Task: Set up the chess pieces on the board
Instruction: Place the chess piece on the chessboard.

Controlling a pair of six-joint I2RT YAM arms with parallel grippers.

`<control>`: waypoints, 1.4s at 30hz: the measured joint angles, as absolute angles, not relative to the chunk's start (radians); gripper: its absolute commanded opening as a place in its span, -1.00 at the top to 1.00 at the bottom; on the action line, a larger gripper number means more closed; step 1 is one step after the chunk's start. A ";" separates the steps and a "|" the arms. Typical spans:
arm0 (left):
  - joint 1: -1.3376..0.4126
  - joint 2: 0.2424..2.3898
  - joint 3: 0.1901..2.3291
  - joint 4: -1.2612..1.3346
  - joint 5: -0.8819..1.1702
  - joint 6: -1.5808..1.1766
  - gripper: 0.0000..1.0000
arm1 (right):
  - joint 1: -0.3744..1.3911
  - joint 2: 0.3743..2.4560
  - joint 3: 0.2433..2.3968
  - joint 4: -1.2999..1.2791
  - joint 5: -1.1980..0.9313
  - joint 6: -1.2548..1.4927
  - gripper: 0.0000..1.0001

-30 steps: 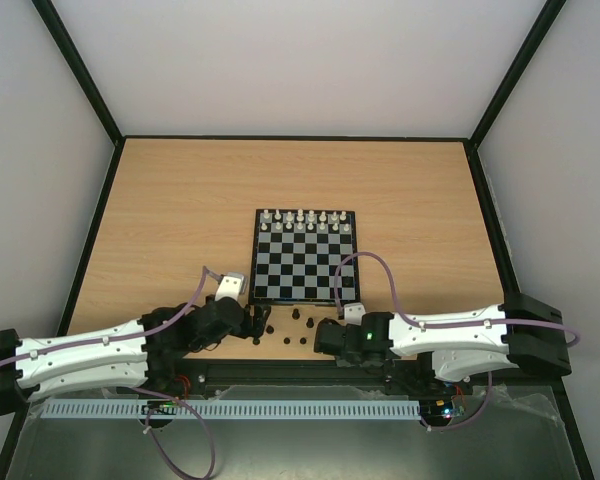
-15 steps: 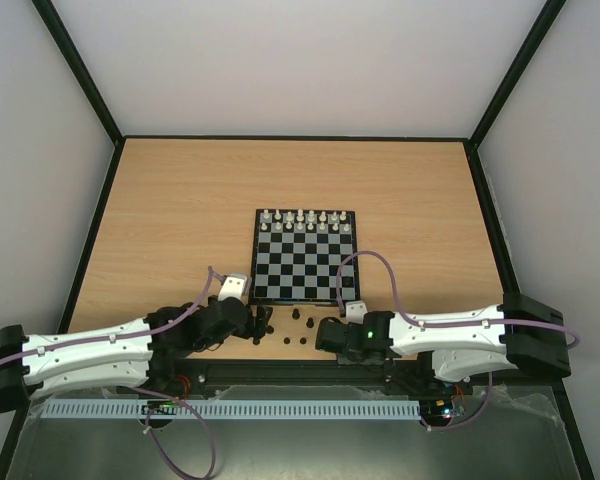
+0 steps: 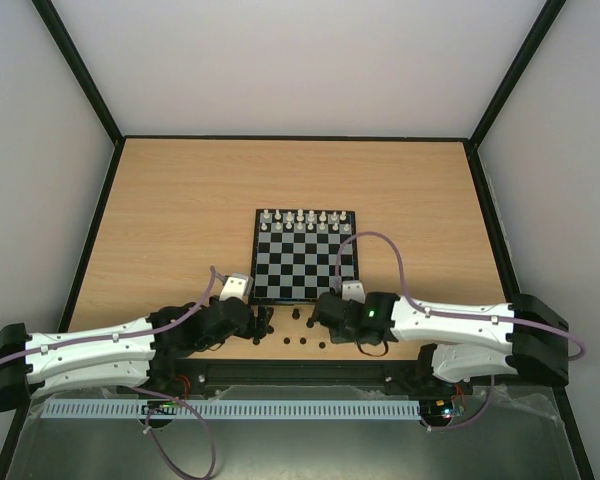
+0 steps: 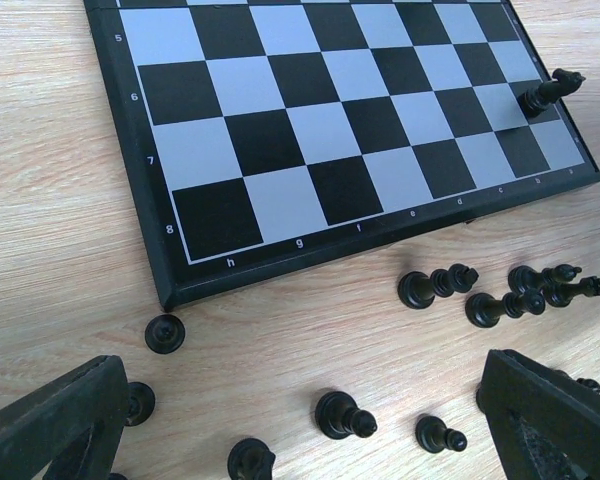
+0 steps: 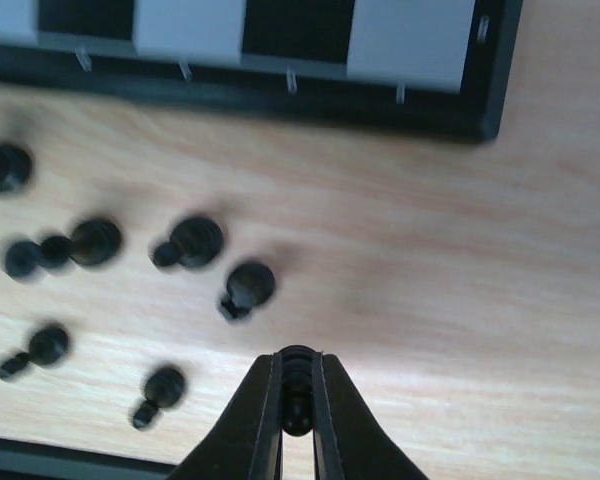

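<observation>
The board [image 3: 305,256] lies mid-table; its near corner shows in the left wrist view [image 4: 280,150] and its near edge in the right wrist view [image 5: 280,90]. One black piece [image 4: 545,95] stands on the board near its right edge. Several black chess pieces lie loose on the wood in front of the board [image 3: 285,338], among them a pawn [image 4: 342,415] and a taller piece [image 4: 435,285]. My left gripper [image 4: 300,440] is open and low over these pieces. My right gripper [image 5: 297,365] is shut on a small black piece [image 5: 297,410], above the table just short of the board's near edge [image 3: 320,308].
White pieces [image 3: 307,220] fill the board's two far rows. More loose black pieces [image 5: 190,242] lie left of my right gripper. A black rail [image 3: 300,372] runs along the table's near edge, and dark frame walls border the table.
My right gripper has moved away from the near rail towards the board's near edge, holding the black piece. My left gripper has shifted slightly right over the loose pieces.
</observation>
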State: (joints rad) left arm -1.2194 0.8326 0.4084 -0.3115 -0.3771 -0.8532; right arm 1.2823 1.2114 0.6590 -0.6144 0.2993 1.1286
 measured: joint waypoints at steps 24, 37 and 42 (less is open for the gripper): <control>-1.219 0.781 0.409 -0.337 -0.398 -0.845 -0.98 | 0.887 1.530 0.991 -0.586 0.291 0.701 0.85; -1.219 0.776 0.409 -0.351 -0.400 -0.845 -0.98 | 0.847 1.612 0.992 -0.544 0.270 0.654 0.81; -1.219 0.776 0.409 -0.351 -0.401 -0.845 -0.98 | 0.834 1.623 0.993 -0.533 0.269 0.653 0.78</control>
State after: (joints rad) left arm -1.2194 0.7765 0.4088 -0.3511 -0.4011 -0.8452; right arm 0.8337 1.6226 0.9928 -0.5335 0.2687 0.6529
